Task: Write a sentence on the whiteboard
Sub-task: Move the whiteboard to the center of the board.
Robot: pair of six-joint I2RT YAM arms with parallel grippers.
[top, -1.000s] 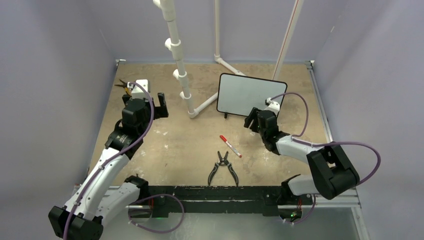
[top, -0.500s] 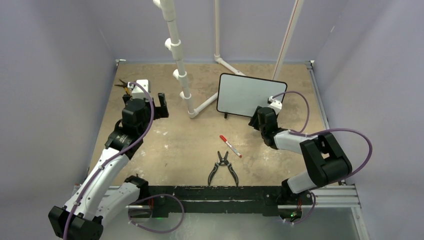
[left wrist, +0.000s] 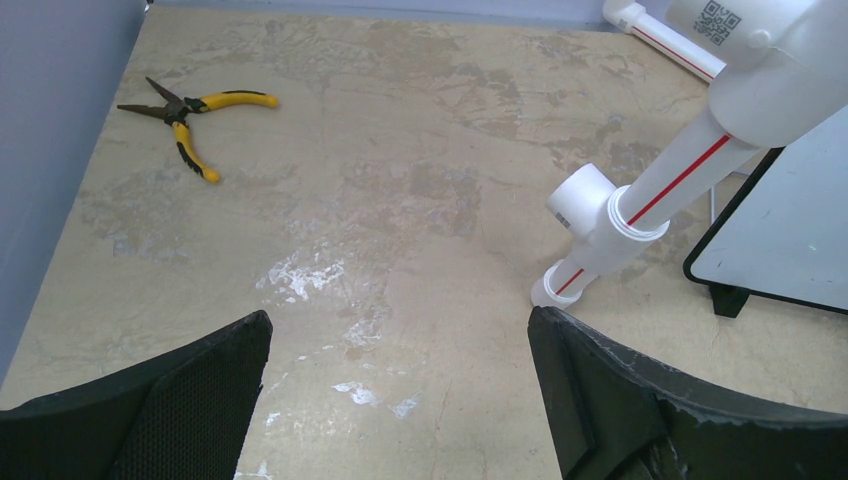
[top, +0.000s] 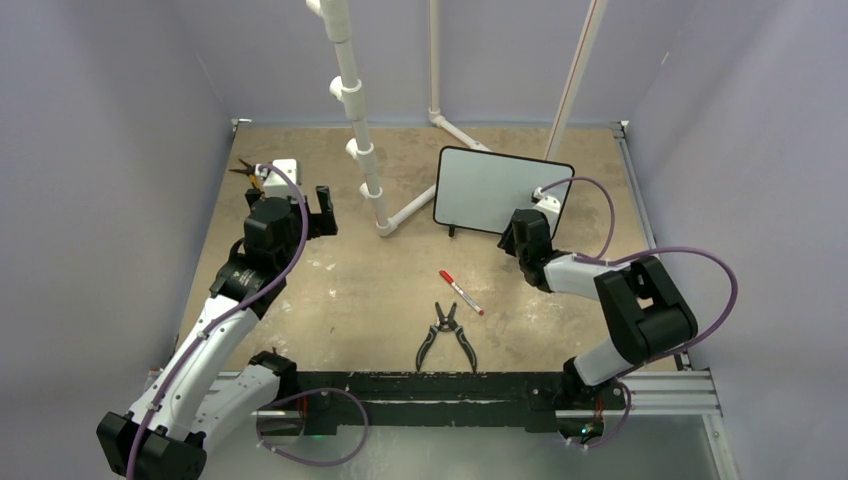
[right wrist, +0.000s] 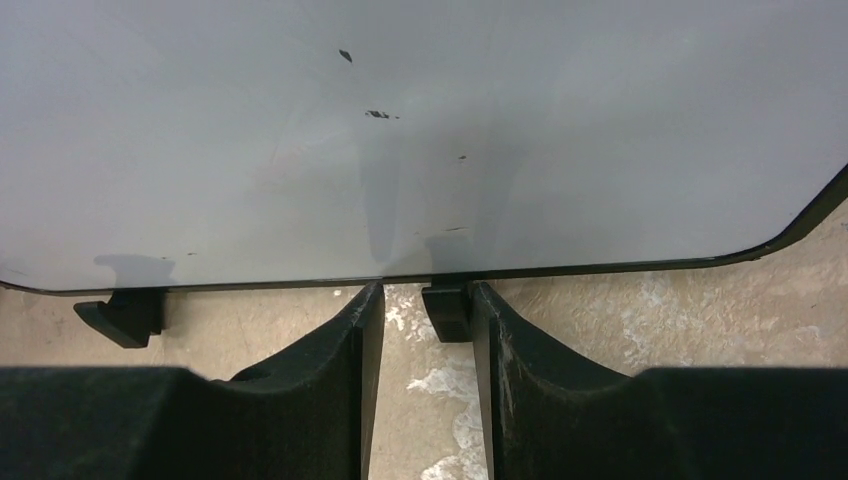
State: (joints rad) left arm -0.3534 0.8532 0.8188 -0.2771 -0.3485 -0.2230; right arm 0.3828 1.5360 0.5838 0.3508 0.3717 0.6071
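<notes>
I have the black two-finger left gripper (left wrist: pixel 400 345) high toward the surface's far-left corner, jaws wide apart; the right gripper (right wrist: pixel 425 330) points at the far edge, jaws narrowly parted.

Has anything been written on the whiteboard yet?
No, the whiteboard face in the right wrist view is blank white, with only a few tiny dark specks.

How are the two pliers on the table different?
The yellow pliers have yellow handles; the black pliers have dark ones. The yellow pliers lie at the far left corner; the black pliers lie near the middle, beside the red marker. Both lie flat, handles spread.
</notes>
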